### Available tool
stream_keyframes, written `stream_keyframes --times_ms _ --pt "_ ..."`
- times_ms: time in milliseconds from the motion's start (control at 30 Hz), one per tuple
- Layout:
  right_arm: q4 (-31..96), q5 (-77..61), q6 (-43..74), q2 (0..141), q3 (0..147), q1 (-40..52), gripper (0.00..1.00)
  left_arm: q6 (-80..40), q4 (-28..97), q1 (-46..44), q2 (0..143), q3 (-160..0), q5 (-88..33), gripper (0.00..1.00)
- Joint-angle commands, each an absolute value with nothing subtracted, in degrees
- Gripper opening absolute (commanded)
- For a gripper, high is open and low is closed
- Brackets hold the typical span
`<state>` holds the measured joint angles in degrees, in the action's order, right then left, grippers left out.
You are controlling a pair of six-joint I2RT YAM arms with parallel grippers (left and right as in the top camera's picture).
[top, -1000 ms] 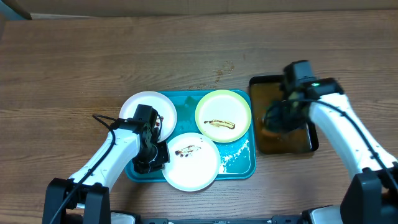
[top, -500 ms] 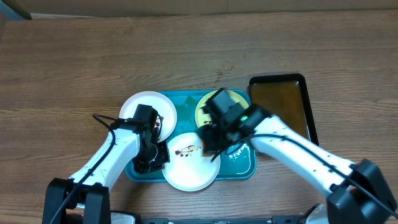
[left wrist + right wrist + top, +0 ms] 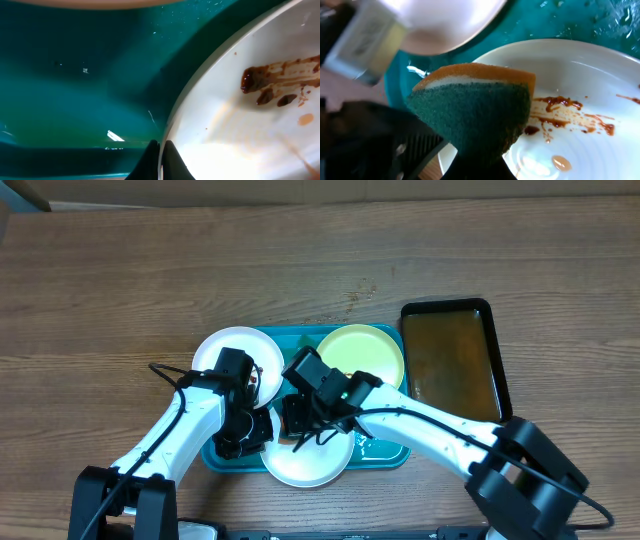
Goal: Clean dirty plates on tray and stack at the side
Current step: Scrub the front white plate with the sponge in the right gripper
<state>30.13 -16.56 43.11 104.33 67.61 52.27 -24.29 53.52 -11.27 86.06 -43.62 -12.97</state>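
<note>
Left fingers [image 3: 150,161] pinch the smeared plate [image 3: 240,125]; right fingers [image 3: 470,174] clamp a sponge [image 3: 475,110].

Overhead, the right arm [image 3: 430,425] hides the sauce smear [image 3: 565,112] and upper part of the front white plate [image 3: 310,467].

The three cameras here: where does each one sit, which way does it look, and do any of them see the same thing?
Overhead: above the table, looking straight down at the tray, left arm and right arm.
Left wrist: low over the tray, facing the front white plate; the left gripper pinches its rim.
Right wrist: just above that plate, looking past the sponge held in the right gripper.
Shared: both wrist views show the same plate's sauce smear.
</note>
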Motion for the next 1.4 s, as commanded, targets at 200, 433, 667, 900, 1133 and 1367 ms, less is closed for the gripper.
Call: stream_keyframes --times_ms 200,433,667,900,1133,1367 --pt "26.26 -18.37 49.84 107.87 68.27 52.47 0.04 -24.93 53.08 -11.66 86.52 -43.24 -11.79 0.04" --pt "25.89 -19.00 54.02 111.33 68.25 52.66 0.04 -24.93 53.10 -11.66 86.52 -43.22 -11.79 0.04" --pt "19.84 -26.65 52.88 113.62 68.25 53.06 0.04 -24.91 53.10 -11.66 86.52 -43.24 -11.81 0.04" --pt "29.63 -17.04 52.51 113.65 68.27 52.71 0.04 -24.93 53.23 -11.66 86.52 -43.22 -11.81 0.04" --pt "36.36 -13.96 52.07 113.65 68.27 49.28 0.04 -24.93 53.34 -11.66 86.52 -43.24 -11.79 0.04" --pt "41.10 -10.83 48.29 113.36 68.27 46.00 0.04 -24.93 53.58 -11.66 86.52 -43.22 -11.40 0.04"
